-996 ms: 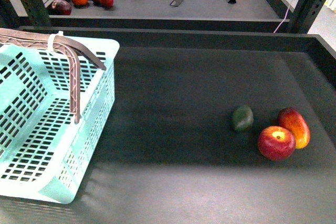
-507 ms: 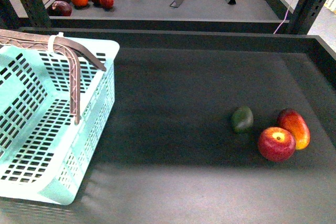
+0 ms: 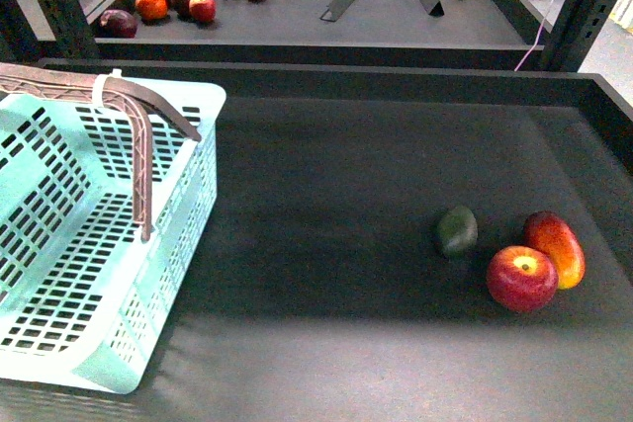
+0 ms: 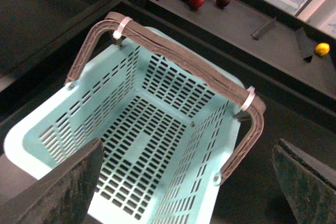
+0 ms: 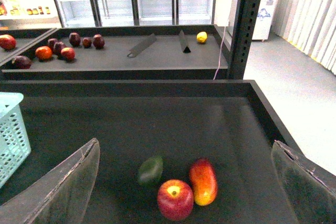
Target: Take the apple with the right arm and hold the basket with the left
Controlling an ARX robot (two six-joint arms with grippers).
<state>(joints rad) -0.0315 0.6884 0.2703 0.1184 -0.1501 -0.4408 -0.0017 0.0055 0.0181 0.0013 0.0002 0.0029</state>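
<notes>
Three fruits are lying on the counter [image 3: 326, 175] in the front view: the apple [image 3: 521, 279] touching an elongated red-yellow fruit [image 3: 556, 247], with a dark green fruit [image 3: 457, 230] near them and the basket [image 3: 198, 94] well apart. In the left wrist view, the left gripper [image 4: 187, 145] is hovering spread wide above the basket. In the right wrist view, the right gripper [image 5: 185, 145] is hanging spread wide — the apple is lying beneath it, ungrasped.
</notes>
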